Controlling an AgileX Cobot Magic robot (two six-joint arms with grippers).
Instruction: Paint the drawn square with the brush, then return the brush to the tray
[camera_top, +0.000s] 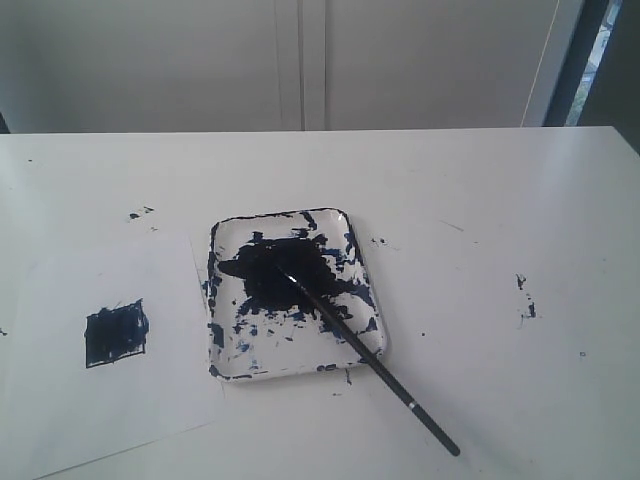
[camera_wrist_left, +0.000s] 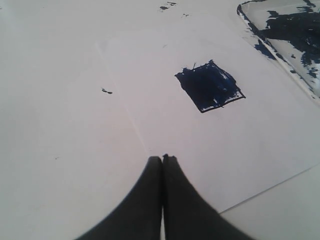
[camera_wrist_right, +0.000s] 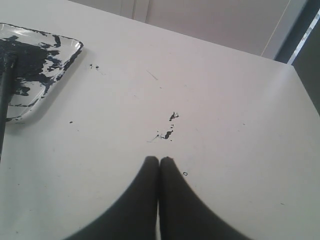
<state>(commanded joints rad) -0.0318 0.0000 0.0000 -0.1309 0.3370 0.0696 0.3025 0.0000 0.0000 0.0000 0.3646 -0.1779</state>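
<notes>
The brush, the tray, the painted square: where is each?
the brush (camera_top: 350, 338), exterior view, middle of its black handle.
the tray (camera_top: 290, 362), exterior view, bare white patch of its floor.
the drawn square (camera_wrist_left: 210, 86), left wrist view, centre of its paint.

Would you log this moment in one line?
drawn square: painted navy; black brush: tip in smeared white tray; left fingers, right fingers: shut, empty

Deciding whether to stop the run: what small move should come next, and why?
Probably none; stopping looks right. The square is filled, the brush lies tip in the tray, handle over its rim, and the left gripper and right gripper are shut, empty.
</notes>
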